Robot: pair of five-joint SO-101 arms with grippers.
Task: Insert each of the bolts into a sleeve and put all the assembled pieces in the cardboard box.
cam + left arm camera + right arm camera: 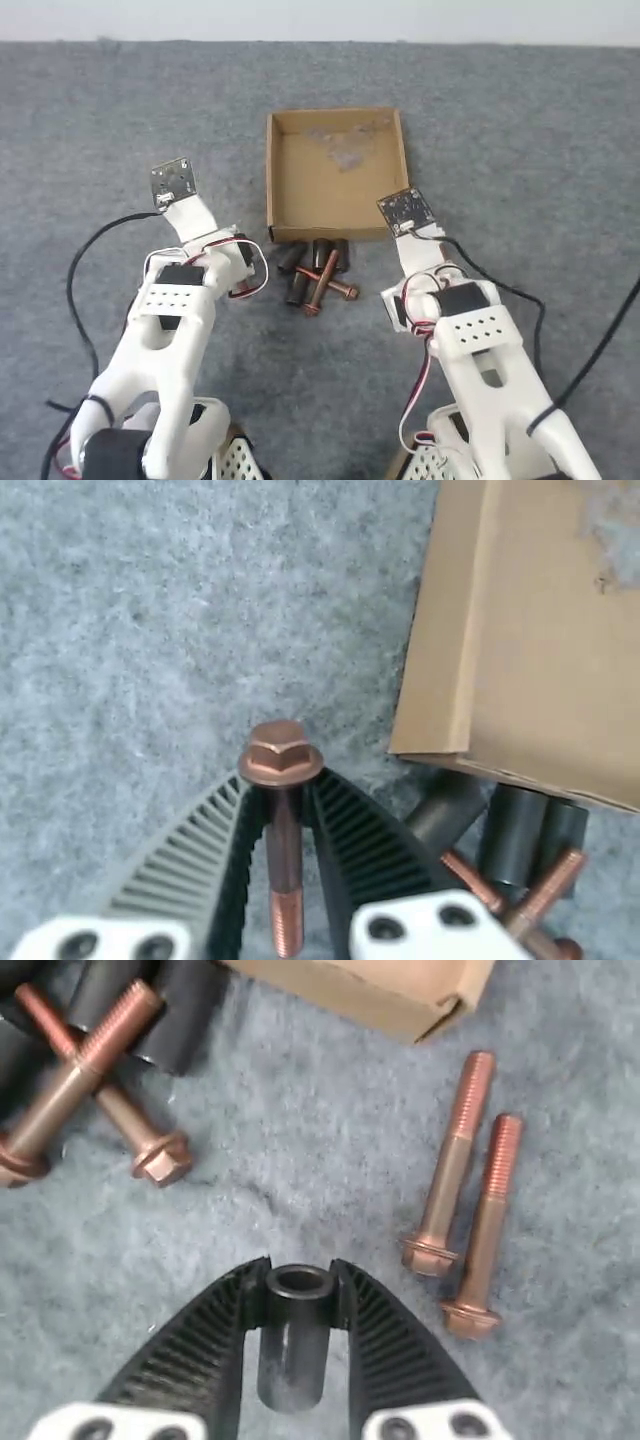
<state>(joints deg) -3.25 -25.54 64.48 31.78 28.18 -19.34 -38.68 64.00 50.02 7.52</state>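
Cardboard box (300,190): open, flat-walled, far centre on grey felt (520,120), with the loose bolts and sleeves (318,272) heaped against its near wall. My right gripper (298,1280) clasps a matt black tubular sleeve (294,1350), bore outward. My left gripper (283,785) pinches a coppery hex-flanged bolt (284,758), threads wristward. Judgement: present the threaded tip to the bore, axes aligned, and feed slowly.

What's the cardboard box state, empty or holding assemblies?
Empty of assemblies: high view shows the cardboard box floor bare apart from a pale mark.
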